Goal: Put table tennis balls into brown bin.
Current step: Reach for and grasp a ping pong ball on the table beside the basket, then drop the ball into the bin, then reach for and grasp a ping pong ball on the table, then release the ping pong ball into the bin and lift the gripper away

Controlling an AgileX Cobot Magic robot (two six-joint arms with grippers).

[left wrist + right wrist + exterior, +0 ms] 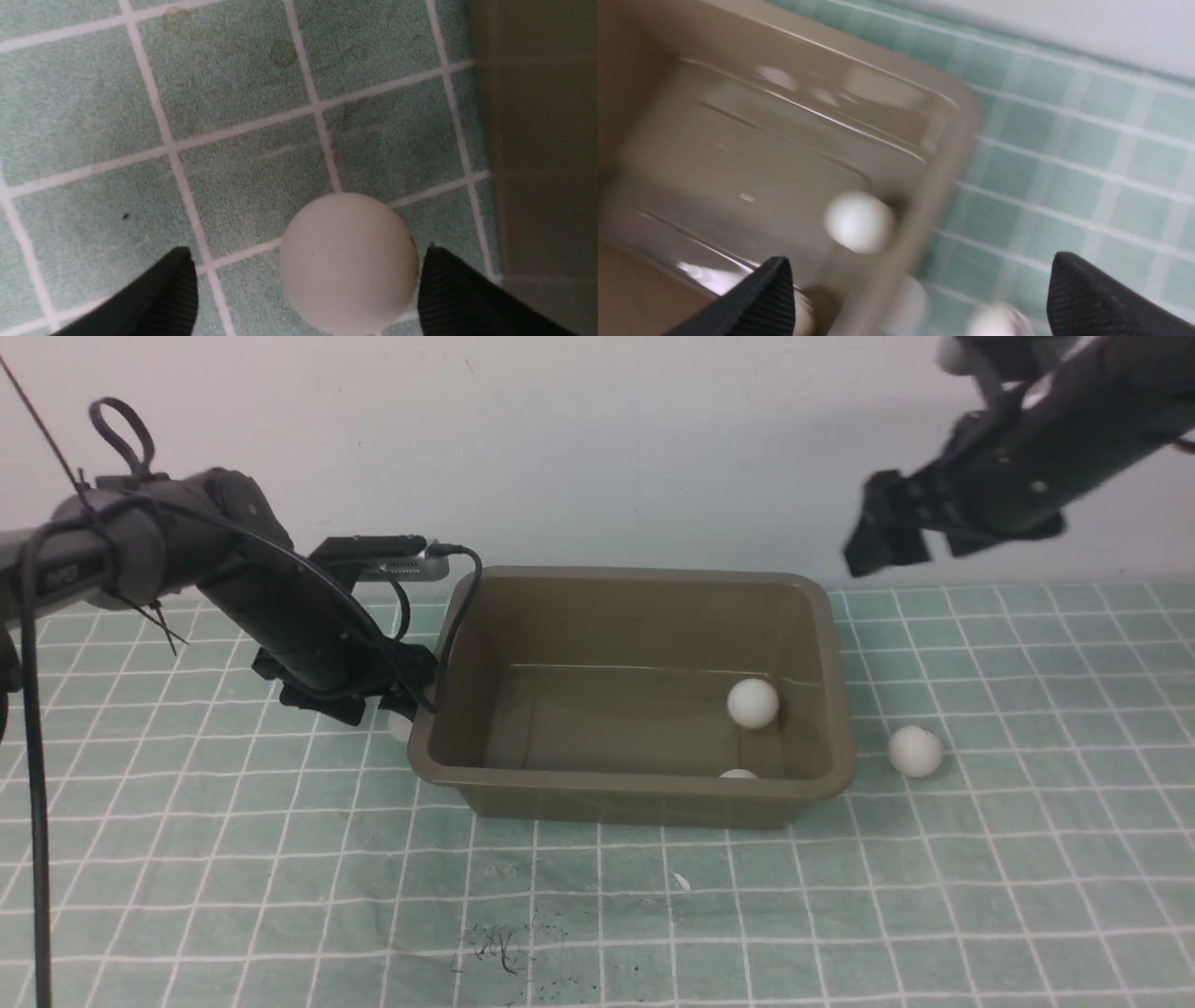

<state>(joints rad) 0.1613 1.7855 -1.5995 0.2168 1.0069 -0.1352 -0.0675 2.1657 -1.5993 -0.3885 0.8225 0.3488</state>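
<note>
**Left gripper open around a ball at the bin wall; right gripper high and empty**

Our left gripper [307, 249] is down at the mat, jaws spread wide. A table tennis ball [348, 263] lies between the fingers [159, 298], close against one and well apart from the other, so it is not clamped. The brown bin [537, 163] has its left outer wall just beside that ball, so room is tight there. On the other sides we have open green grid mat [653, 915].

The left arm reaches forward and angles down, with its wrist just outside the bin's left wall. A black cable [464, 607] hangs by the bin's far-left corner.

Our right gripper [882, 537] hangs well above the mat, beyond the bin's far-right corner and in front of the white wall [597, 448]. Its jaws are apart with nothing between them. The arm slants down from the upper right. The right wrist view is smeared.

Count from the front view: one bin, four balls.
- Two are inside, near the right wall: a floor ball [752, 703], and a near-wall ball [739, 773] showing only as a sliver above the near rim.
- A mat ball [915, 751] lies near the bin's right rim, not touching it.
- The fourth is at the left gripper.
</note>
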